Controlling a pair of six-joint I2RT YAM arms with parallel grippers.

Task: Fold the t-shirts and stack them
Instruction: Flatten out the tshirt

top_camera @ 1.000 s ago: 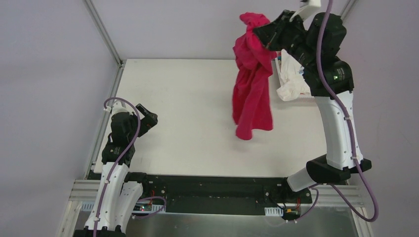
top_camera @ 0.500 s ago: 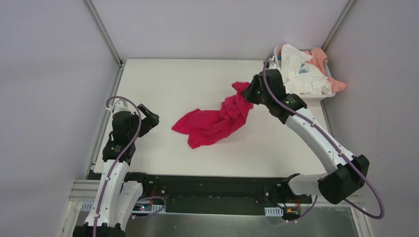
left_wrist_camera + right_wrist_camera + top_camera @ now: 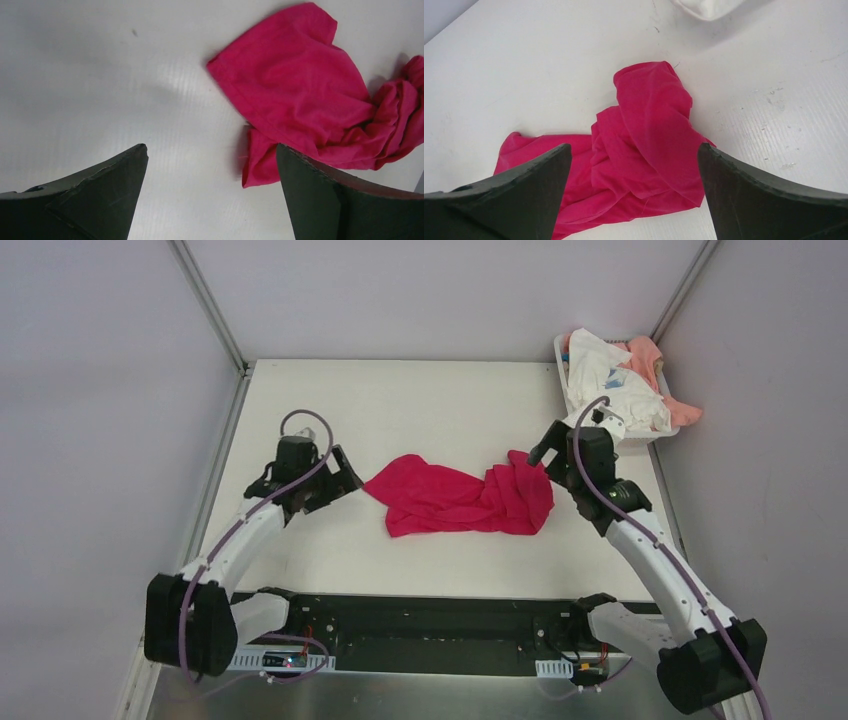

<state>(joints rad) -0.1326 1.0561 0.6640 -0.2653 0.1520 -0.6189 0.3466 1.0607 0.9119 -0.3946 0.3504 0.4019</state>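
Magenta t-shirt lies crumpled and unfolded on the tabletop, left of the basket, which holds the white and peach t-shirts. Right claw hovers at the shirt's basket-side end and left claw at its far end, both apart and empty. No fold made, no stack begun.

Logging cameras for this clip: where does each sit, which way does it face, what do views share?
Top external: above and behind the bases, looking down on the table; both arms show, left gripper and right gripper flanking the magenta-red t-shirt.
Left wrist: on the left wrist, looking down past its open fingers at the shirt's flatter end.
Right wrist: on the right wrist, looking down past open fingers at the bunched end.
Shared: all show that shirt.
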